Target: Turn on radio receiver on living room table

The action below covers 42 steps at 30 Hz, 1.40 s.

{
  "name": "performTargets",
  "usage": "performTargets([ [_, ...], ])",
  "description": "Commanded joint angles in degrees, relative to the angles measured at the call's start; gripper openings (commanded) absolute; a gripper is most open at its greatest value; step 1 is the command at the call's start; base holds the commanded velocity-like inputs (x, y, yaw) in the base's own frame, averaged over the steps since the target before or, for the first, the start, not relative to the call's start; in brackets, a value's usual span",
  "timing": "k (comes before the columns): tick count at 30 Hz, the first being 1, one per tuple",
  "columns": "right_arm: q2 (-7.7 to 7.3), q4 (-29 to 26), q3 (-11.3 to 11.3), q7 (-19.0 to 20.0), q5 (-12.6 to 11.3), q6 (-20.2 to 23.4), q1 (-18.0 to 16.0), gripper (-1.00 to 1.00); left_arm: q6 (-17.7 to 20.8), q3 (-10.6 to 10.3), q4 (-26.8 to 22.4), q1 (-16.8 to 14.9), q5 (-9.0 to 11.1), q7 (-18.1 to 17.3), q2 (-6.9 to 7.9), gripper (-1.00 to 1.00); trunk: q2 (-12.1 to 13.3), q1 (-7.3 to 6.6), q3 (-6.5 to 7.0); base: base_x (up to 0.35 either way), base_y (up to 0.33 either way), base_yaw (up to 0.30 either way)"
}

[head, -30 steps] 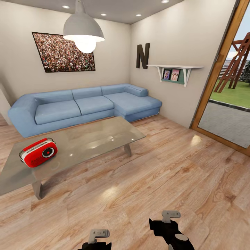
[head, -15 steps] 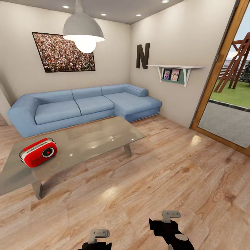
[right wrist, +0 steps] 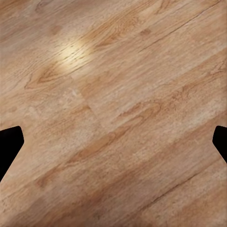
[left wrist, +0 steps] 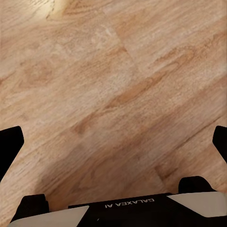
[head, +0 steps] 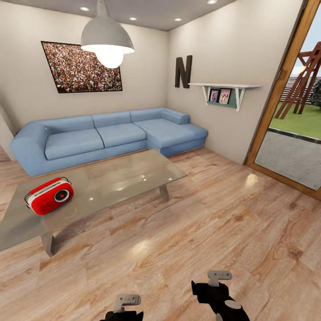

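Sitting radio receiver [head: 49,195]: lying near the left end of the low glossy worktop [head: 120,178], well apart from both arms
Left end effector [left wrist: 113,142]: hanging over the wood floor [head: 214,223], fingers spread wide, gripping nothing
Right end effector [right wrist: 113,142]: hanging over floor, spread wide, empty
Sofa [head: 102,136]: standing behind the worktop

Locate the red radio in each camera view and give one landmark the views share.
Head view: the radio receiver stands on the left part of the table, in front of the blue sofa.
Left wrist view: not in it.
Right wrist view: not in it.
Shared landmark: the light wood floor, seen under both open hands in the wrist views.
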Motion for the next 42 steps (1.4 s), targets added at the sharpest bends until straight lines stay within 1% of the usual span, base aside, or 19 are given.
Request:
performTargets([
  [1, 0.00, 0.00, 0.00, 0.00, 0.00, 0.00, 0.00, 1.00, 0.00, 0.00, 0.00, 0.00, 0.00, 0.00, 0.00, 1.00, 0.00, 0.00, 0.00, 0.000, 0.000, 0.000],
  [42, 0.00, 0.00, 0.00, 0.09, 0.00, 0.00, 0.00, 1.00, 0.00, -0.07, 0.00, 0.00, 0.00, 0.01, 0.00, 1.00, 0.00, 0.00, 0.00, 0.000, 0.000, 0.000],
])
